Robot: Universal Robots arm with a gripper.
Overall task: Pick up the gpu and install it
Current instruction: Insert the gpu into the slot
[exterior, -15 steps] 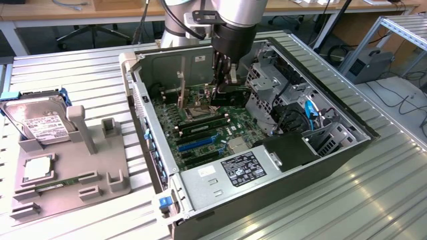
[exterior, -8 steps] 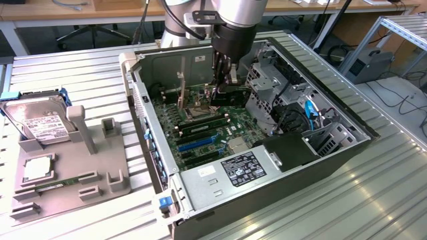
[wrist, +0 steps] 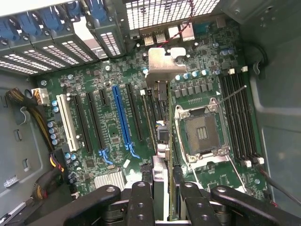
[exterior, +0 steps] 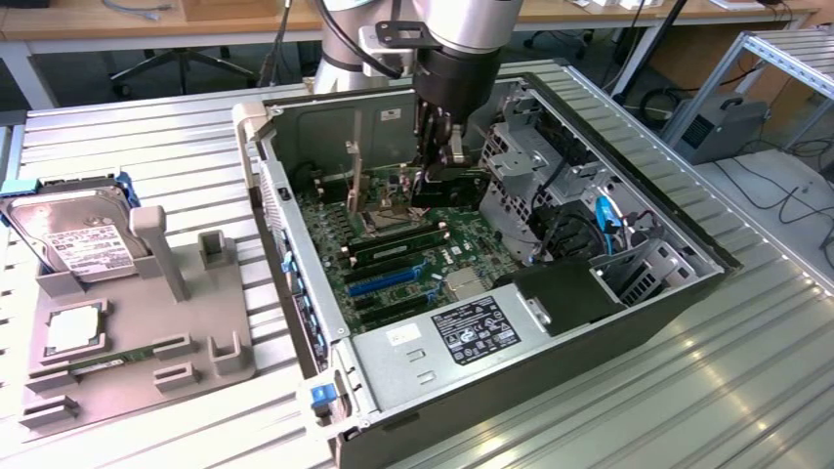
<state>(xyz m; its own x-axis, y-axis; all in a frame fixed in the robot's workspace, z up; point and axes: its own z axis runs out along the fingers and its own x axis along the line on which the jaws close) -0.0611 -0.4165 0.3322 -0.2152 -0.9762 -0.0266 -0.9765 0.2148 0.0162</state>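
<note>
- While the arm reached down into the open computer case (exterior: 521, 322) in the exterior view, the gripper (exterior: 440, 168) hung in the upper middle of the frame over the motherboard (exterior: 391, 254), its fingers clamped on the gpu (exterior: 450, 186), a dark card held on edge, apparently so that its lower edge could meet a slot.
- Toward the lower left of that frame, the grey parts tray (exterior: 131, 332) lay well apart from the case, with the hard drive (exterior: 78, 239) propped at its upper end.
- Seen from the wrist view, the fingers (wrist: 142, 200) gripped the gpu (wrist: 162, 136) from both sides at the bottom centre; the card ran edge-on up the frame, its silvery bracket (wrist: 162, 63) pointing at the rear grille, just beside the CPU socket. Whether it was seated could not be told.
</note>
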